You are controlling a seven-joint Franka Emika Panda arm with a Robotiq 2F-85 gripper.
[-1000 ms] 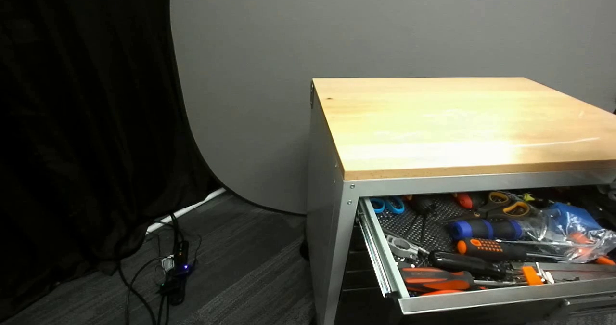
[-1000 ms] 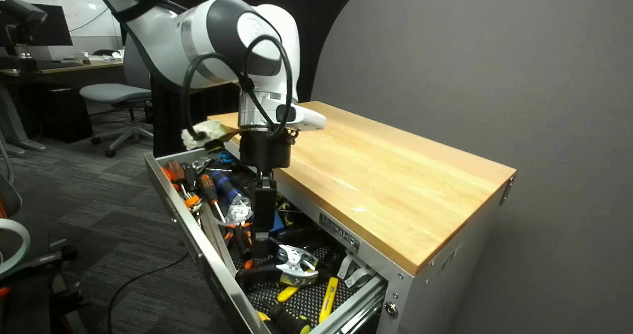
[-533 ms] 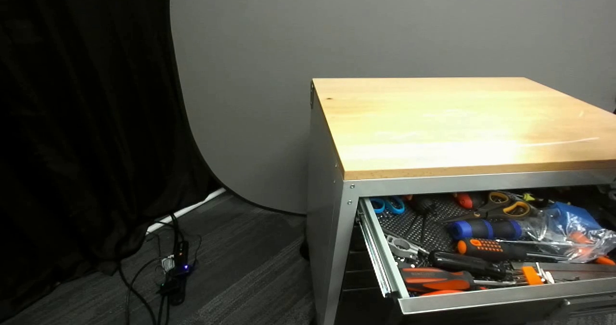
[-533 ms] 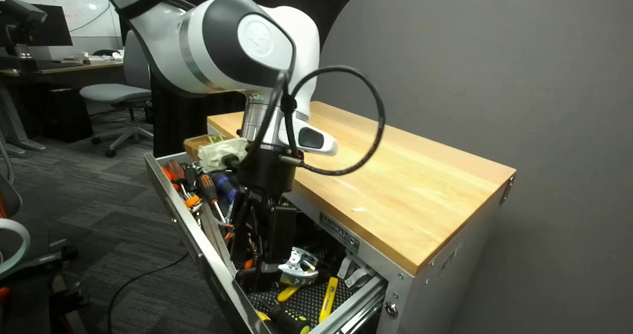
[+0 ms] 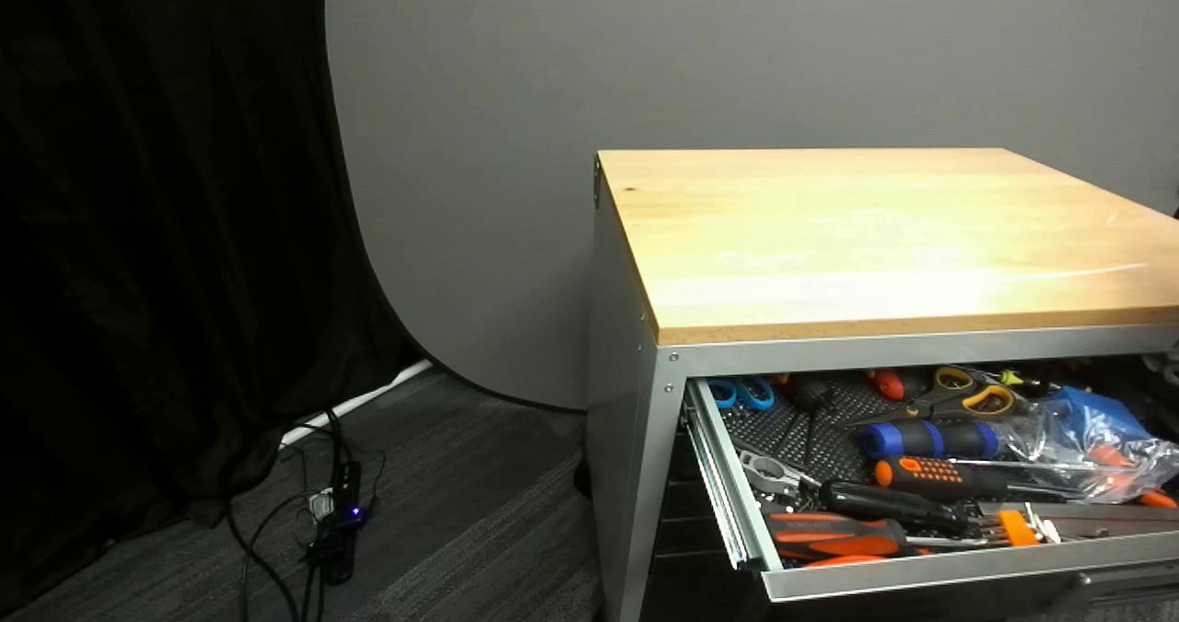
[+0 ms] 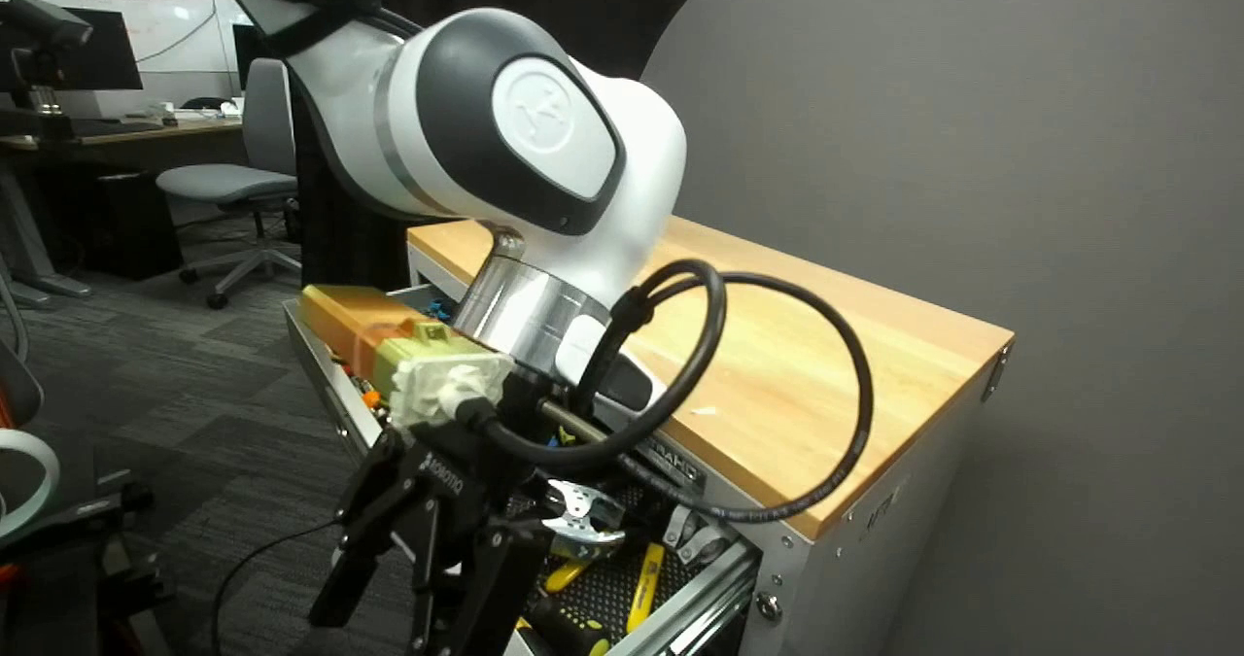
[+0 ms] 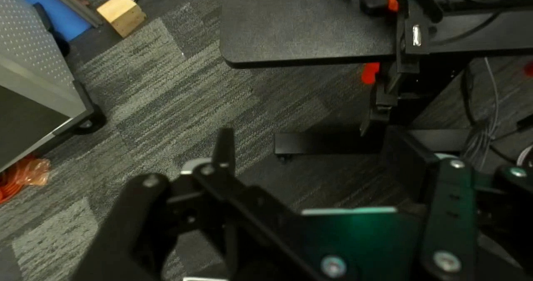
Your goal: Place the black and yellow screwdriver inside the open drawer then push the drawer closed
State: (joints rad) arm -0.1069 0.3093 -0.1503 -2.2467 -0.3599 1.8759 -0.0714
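I see the gripper (image 7: 315, 156) leaning over the carpet (image 7: 179, 81) near the pulled-out drawer (image 5: 921, 573), its fingers (image 7: 407, 161) wide apart, gripping nothing.

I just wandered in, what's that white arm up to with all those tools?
A robot arm is on tidying duty at this cabinet. What looks like the black and yellow screwdriver it must put away lies in the drawer, along with other tools. The claw is open and holds nothing; the wrist view shows carpet beyond it. The drawer stands open in both exterior views, so pushing it closed is not yet done and is probably what comes next.
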